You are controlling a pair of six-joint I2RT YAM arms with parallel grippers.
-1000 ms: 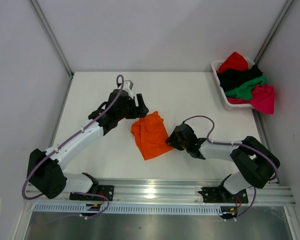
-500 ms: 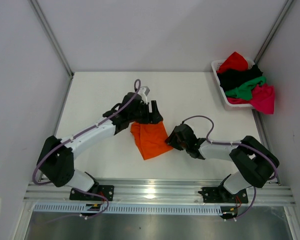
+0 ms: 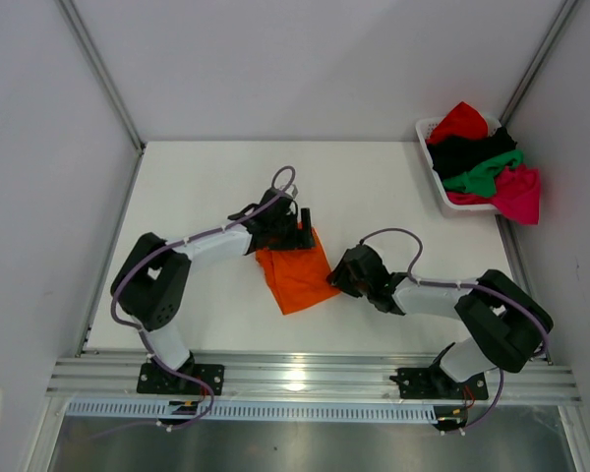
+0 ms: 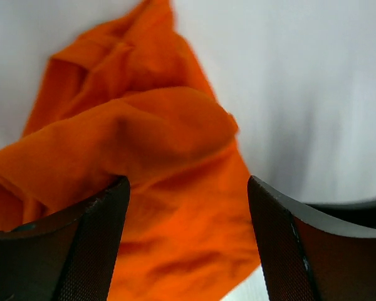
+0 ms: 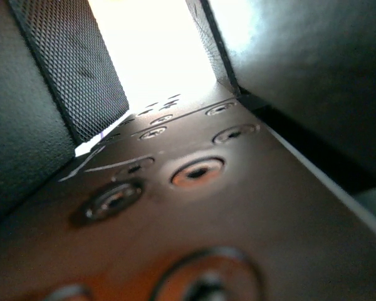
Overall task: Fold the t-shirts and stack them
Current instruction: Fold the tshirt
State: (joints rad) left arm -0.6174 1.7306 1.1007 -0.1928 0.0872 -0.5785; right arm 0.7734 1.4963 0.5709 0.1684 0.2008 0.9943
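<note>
My left jaws hang spread over the rumpled orange t-shirt (image 3: 297,275); closing here may bunch several layers. Right jaws at its right edge: they are part open.

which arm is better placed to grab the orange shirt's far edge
Probably left. The left gripper, open, straddles a raised fold of the orange shirt at its far edge; the right gripper sits at the shirt's right side.
</note>
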